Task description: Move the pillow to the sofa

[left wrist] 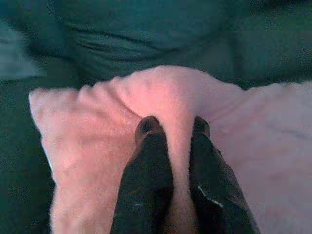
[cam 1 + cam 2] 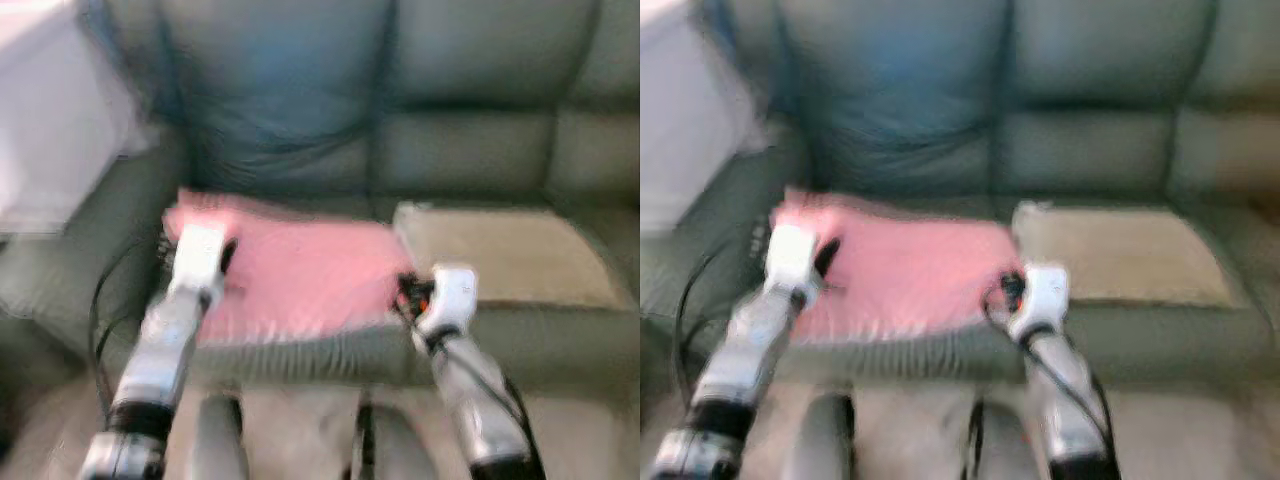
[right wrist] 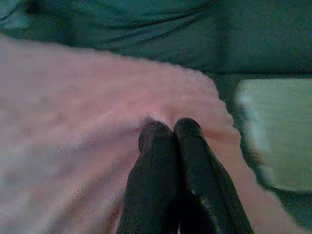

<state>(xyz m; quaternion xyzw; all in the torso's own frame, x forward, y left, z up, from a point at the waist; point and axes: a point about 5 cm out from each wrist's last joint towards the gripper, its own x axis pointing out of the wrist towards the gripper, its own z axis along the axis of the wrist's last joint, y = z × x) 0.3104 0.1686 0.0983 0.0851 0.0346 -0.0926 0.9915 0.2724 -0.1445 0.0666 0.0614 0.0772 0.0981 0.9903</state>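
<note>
Green sofa [image 2: 470, 150] fills our view; held above its seat is the pink pillow [image 2: 300, 270], beside a beige cushion [image 2: 500, 255]. Our left gripper [image 1: 171, 127] and right gripper [image 3: 169, 130] each have jaws pinched on its fabric.

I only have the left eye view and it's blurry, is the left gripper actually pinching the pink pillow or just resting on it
Observer: Pinching. In the left wrist view a ridge of the pink pillow is squeezed between the left gripper fingers.
Operator: And the right one?
Observer: The right gripper has its fingers pressed together on a fold of the pillow near its edge.
Operator: What's next to that edge?
Observer: The beige cushion lies just beyond it on the sofa seat, with a strip of dark seat between them.
</note>
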